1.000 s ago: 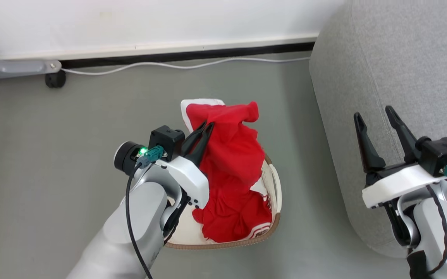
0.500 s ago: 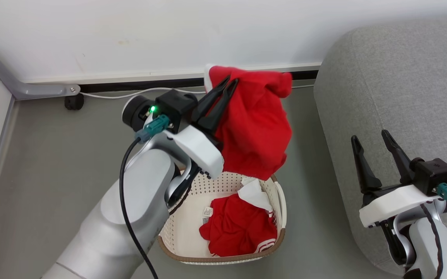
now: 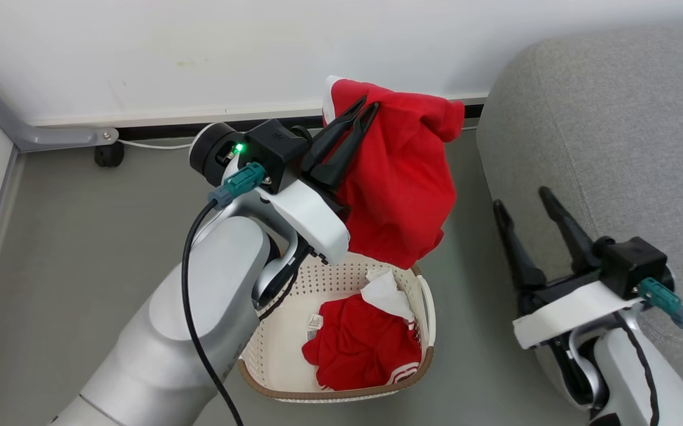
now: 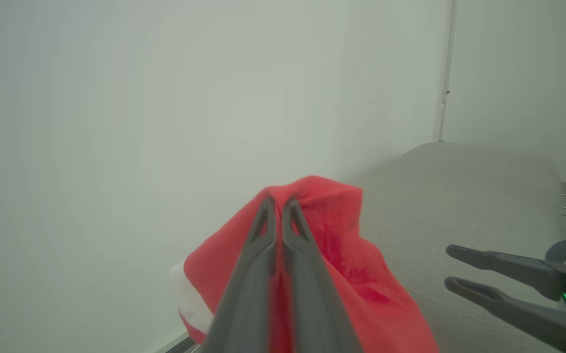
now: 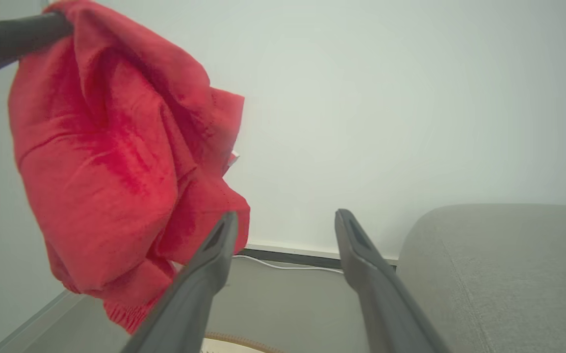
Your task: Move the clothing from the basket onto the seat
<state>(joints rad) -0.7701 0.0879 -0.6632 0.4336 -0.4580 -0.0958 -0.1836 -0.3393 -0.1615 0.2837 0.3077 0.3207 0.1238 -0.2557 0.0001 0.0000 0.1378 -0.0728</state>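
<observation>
One garment [image 3: 403, 183] (soft, floppy, likely light) hung above the basket [image 3: 425, 307] from the left gripper [image 3: 368, 105], clamped on a bunched fold near its top; right gripper [image 3: 522, 198] sat spread, empty, beside the seat [image 3: 614, 118].

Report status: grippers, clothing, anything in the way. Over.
Left gripper shut on red garment, hanging above the basket. Right gripper open, empty, by the sofa. Second red garment in the basket. Right gripper may sit in the path.
</observation>
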